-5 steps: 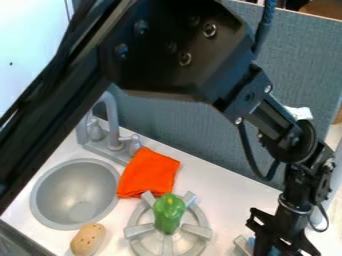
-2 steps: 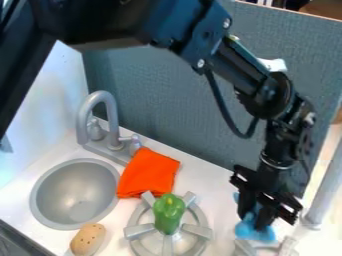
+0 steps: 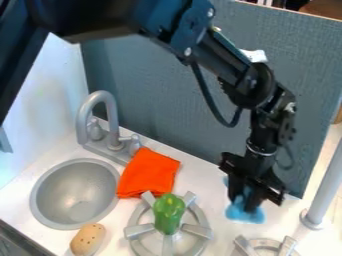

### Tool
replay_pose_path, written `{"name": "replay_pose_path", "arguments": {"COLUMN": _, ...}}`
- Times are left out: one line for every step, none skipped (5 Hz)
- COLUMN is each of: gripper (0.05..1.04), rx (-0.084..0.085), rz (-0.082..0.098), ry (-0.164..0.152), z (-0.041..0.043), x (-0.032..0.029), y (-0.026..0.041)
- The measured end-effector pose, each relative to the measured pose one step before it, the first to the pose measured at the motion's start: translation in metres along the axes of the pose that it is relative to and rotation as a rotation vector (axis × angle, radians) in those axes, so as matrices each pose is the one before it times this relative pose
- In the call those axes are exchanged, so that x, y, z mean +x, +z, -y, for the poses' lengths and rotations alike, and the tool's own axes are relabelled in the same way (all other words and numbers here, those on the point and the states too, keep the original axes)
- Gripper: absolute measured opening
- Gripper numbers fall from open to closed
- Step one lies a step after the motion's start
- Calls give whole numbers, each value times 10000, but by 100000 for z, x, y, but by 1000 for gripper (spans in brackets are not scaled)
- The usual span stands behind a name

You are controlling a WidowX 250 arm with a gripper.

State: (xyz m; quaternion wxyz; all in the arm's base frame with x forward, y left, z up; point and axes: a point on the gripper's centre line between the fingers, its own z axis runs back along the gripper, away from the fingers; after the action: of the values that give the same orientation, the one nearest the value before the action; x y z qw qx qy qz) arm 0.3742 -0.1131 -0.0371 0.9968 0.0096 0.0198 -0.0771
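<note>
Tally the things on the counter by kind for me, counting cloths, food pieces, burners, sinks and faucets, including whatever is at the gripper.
Cloths: 2, the orange cloth and the blue cloth in the gripper
Food pieces: 2, the green pepper and the tan potato-like piece
Burners: 2, the near burner and the burner at the bottom edge
Sink: 1
Faucet: 1
Total: 8

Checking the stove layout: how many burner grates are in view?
2: one burner grate under the green pepper, and a second grate at the bottom right, partly cut off by the edge.
</note>
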Motion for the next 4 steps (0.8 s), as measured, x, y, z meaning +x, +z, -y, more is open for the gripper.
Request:
{"name": "replay_pose_path", "arguments": {"gripper": 437, "rx": 156, "rz": 682, "ry": 449, "z": -365, "x": 2122, "y": -665}}
{"name": "replay_pose_path", "arguments": {"gripper": 437, "rx": -101, "rz": 74, "ry": -195, "z": 363, "x": 949, "y": -1307}}
{"name": "replay_pose_path", "arguments": {"gripper": 437, "rx": -334, "rz": -226, "ry": -105, "z": 765, "x": 847, "y": -1436}}
{"name": "replay_pose_path", "arguments": {"gripper": 476, "rx": -289, "rz": -362, "ry": -193, "z": 705, "x": 239, "y": -806}}
